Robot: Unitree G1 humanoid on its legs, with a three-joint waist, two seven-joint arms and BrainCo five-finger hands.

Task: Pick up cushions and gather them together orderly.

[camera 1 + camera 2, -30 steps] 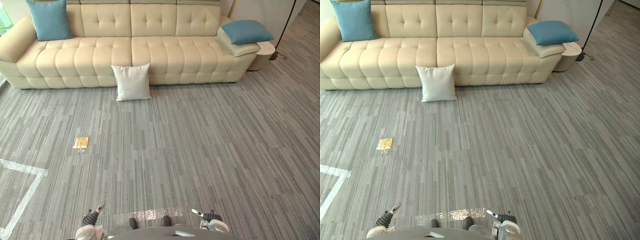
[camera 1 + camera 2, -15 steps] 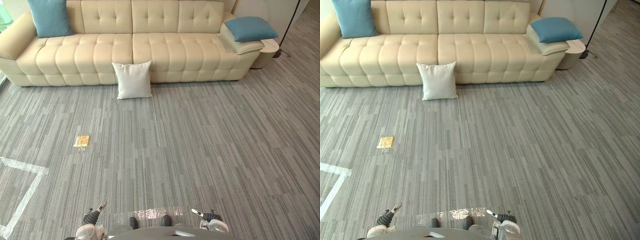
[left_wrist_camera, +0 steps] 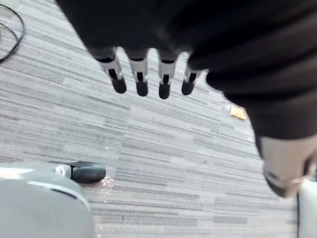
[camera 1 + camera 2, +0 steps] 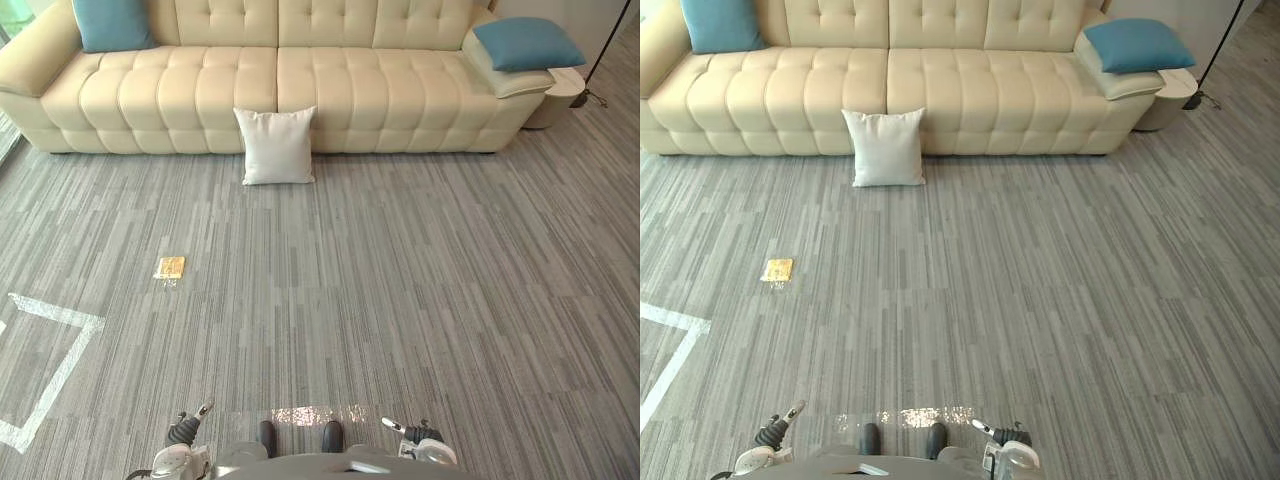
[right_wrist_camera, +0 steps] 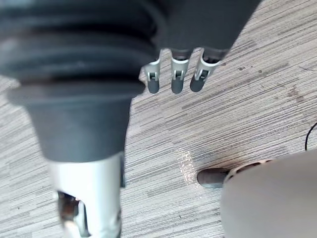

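A white cushion (image 4: 276,146) stands on the floor, leaning against the front of the cream sofa (image 4: 200,95). One blue cushion (image 4: 112,23) rests against the sofa's left backrest. Another blue cushion (image 4: 528,43) lies on a cream cushion (image 4: 505,84) at the sofa's right end. My left hand (image 4: 186,430) hangs low at the bottom of the view, its fingers (image 3: 140,82) straight and holding nothing. My right hand (image 4: 412,434) hangs low on the other side, fingers (image 5: 176,79) straight and empty. Both hands are far from every cushion.
A small yellow flat object (image 4: 170,267) lies on the grey striped carpet to the left. White tape lines (image 4: 55,360) mark the floor at lower left. A round side table (image 4: 560,97) and a black lamp stand (image 4: 600,70) sit beyond the sofa's right end.
The whole scene has slid up and slightly right in the eye views, so the camera has moved nearer the sofa. Cushions and hands keep their places.
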